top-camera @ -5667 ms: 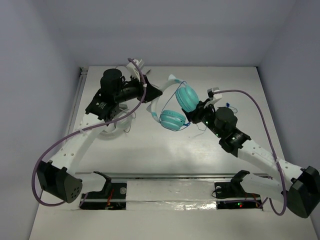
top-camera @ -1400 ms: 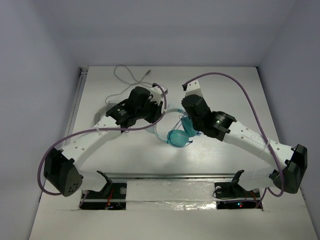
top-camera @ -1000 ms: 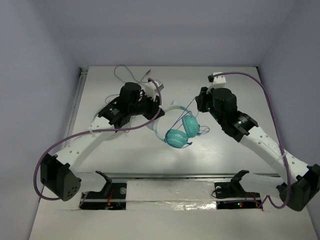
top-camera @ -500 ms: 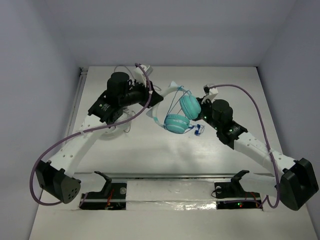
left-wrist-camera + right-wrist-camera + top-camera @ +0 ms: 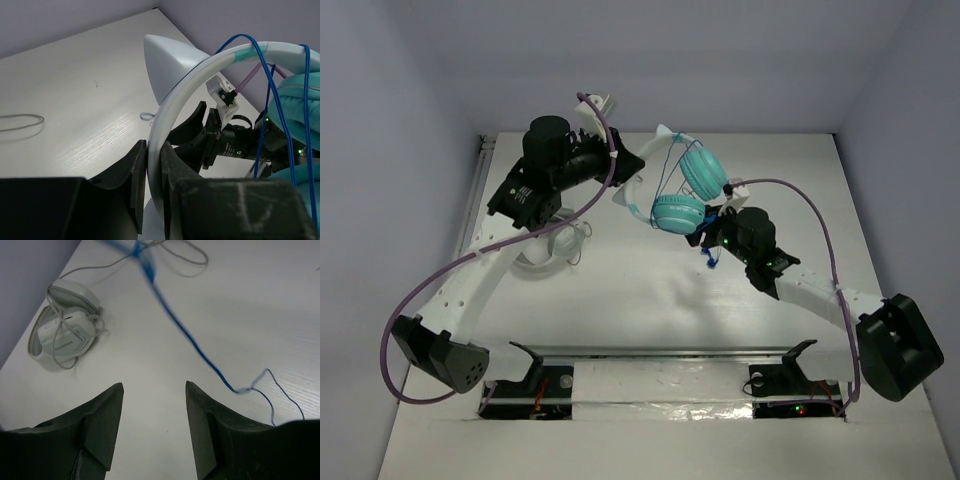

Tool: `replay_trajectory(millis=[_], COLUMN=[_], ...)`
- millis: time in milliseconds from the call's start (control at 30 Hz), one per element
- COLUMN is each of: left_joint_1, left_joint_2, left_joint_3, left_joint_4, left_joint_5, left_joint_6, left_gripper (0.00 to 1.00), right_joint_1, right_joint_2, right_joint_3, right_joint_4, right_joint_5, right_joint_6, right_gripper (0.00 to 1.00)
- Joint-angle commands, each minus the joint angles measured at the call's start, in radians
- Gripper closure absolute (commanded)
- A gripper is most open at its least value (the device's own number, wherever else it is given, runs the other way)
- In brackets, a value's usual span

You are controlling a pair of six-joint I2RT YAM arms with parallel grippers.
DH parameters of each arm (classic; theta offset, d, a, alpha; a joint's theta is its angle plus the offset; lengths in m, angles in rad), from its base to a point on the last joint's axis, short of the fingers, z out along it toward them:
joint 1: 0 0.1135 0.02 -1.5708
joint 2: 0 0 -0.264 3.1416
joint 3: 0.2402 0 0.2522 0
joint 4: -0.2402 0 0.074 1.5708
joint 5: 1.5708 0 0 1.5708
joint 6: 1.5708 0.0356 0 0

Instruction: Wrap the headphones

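White wood-grain underneath everything: the counter [image 5: 650, 300]. Raised above it, at the left claw [image 5: 153, 150]: the headphones [image 5: 680, 211]. White headband pinched edge-on between fingers pressed together, a pointed ear on the band just beyond the fingertips, two teal cups off to the right in that claw's camera. Just below the lower cup, seen from overhead: the right claw [image 5: 152, 385], spread wide, gripping nothing, aimed nearly level. Far to the upper left in that claw's own camera: a white coiled item [image 5: 62, 332], lying flat, wound about with thin white cord. Ahead of the same spread fingers: the thin blue cable [image 5: 200, 352], trailing loose from the top of the view down toward the counter, touching neither finger. Also looped in several strands over the headband, past the left claw.
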Motion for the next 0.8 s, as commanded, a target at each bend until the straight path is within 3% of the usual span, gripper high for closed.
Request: replay_trajectory(millis=[0, 100, 133, 200, 300, 367, 433, 533, 633, 767], left_joint_1=[0.013, 0.013, 0.013, 0.013, 0.013, 0.013, 0.013, 0.013, 0.013, 0.013], left_joint_2=[-0.009, -0.003, -0.003, 0.0, 0.0, 0.003, 0.005, 0.011, 0.013, 0.016], left_joint_3=[0.089, 0.118, 0.128, 0.137, 0.146, 0.155, 0.166, 0.186, 0.198, 0.217], left_joint_4=[0.034, 0.019, 0.016, 0.008, 0.009, 0.008, 0.009, 0.006, 0.0, -0.015], left_joint_5=[0.01, 0.005, 0.005, 0.004, 0.004, -0.002, 0.004, 0.01, 0.017, 0.019], left_joint_6=[-0.044, -0.044, -0.044, -0.044, -0.042, -0.044, -0.045, -0.051, -0.054, -0.05], left_gripper=[1.0, 1.0, 1.0, 1.0, 1.0, 1.0, 1.0, 1.0, 1.0, 1.0], right_joint_1=[-0.014, -0.014, -0.014, -0.014, -0.014, -0.014, -0.014, -0.014, -0.014, -0.025], right_joint_2=[-0.021, -0.06, -0.072, -0.106, -0.126, -0.144, -0.155, -0.144, -0.111, -0.019], right_joint_3=[-0.001, 0.002, -0.004, -0.015, -0.023, -0.041, -0.044, -0.04, -0.028, 0.012], right_joint_4=[0.106, 0.054, 0.048, 0.015, -0.017, -0.015, -0.026, -0.028, -0.017, -0.012], right_joint_5=[0.015, 0.033, 0.027, 0.016, 0.009, 0.048, 0.064, 0.125, 0.167, 0.179], right_joint_6=[-0.016, -0.025, -0.018, -0.007, 0.008, 0.024, 0.024, 0.015, -0.014, -0.044], right_gripper=[0.41, 0.48, 0.65, 0.86, 0.89, 0.83, 0.6, 0.39, 0.28, 0.24])
